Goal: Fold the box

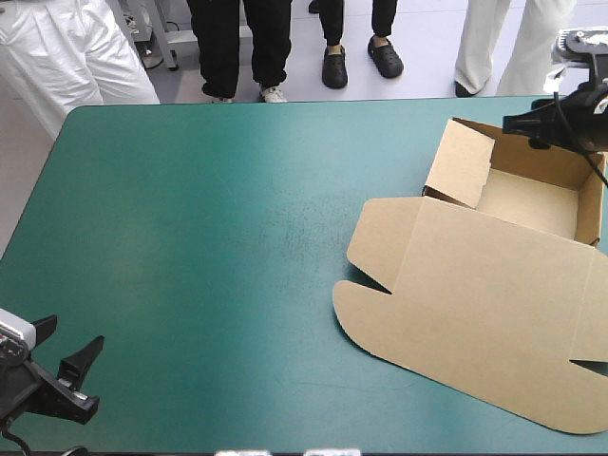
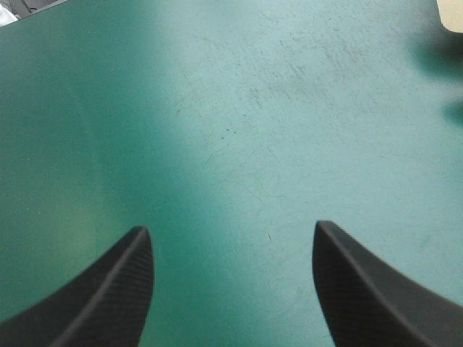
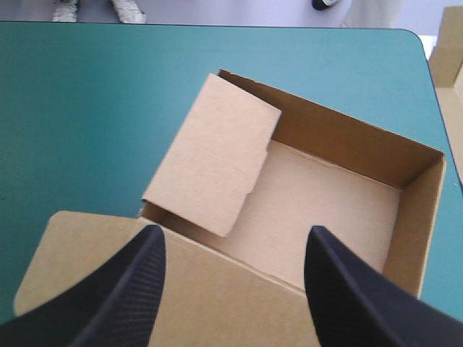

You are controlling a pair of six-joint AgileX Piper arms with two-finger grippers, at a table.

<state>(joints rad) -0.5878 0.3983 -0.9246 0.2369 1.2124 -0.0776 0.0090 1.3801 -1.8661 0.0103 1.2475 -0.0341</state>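
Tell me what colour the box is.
The box is brown; the right wrist view shows it best.

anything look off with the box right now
Yes: one side flap of the box stands loose, taller than the other walls and tilted, not tucked into the tray. The lid lies flat; no tear shows.

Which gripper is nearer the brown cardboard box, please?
Right: the right gripper is at the far wall of the brown cardboard box; the left gripper is at the table's near-left corner.
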